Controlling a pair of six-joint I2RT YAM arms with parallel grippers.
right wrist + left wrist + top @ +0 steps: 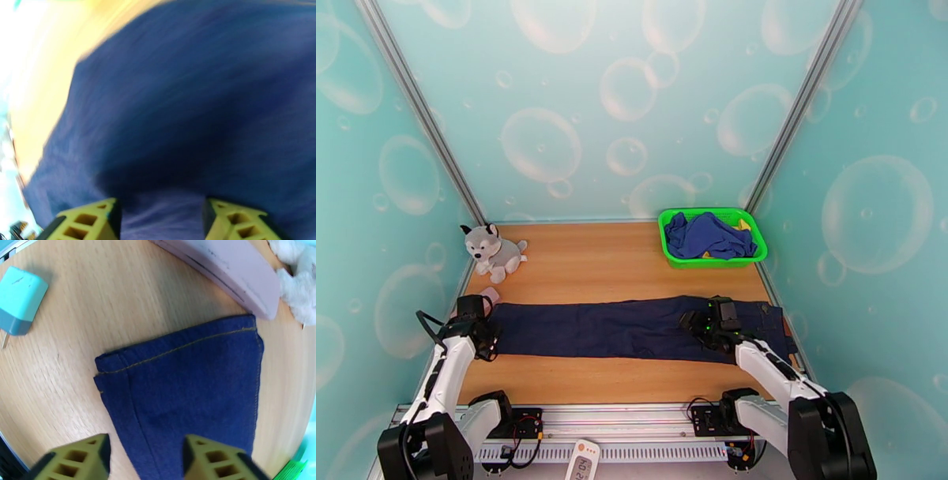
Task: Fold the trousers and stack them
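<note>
Nearest you, both arms reach forward from their bases onto the trousers (pixel 608 328), which lie flat and full length on the tabletop (pixel 592 268). Their long axis runs left to right, parallel to the near edge, with the hems at the left and the waist at the right.

Your left claw (pixel 146 445) sits at the hem end, released. Its fingers are spread over the leg with the stitched cuff just ahead of them. Your right claw (pixel 162 209) hovers low over the upper legs, also released, and the waist lies off to its right. Its wrist view is blurred, so you cannot tell whether the pads touch the denim.

I judge that a fold end to end turns on this layout: each arm already has its own end nearest.

Farther back stand a plush husky (pixel 491 251) at the left and a green basket (pixel 711 260) holding a brighter blue garment (pixel 707 234) at the right, both well apart from the trousers.
</note>
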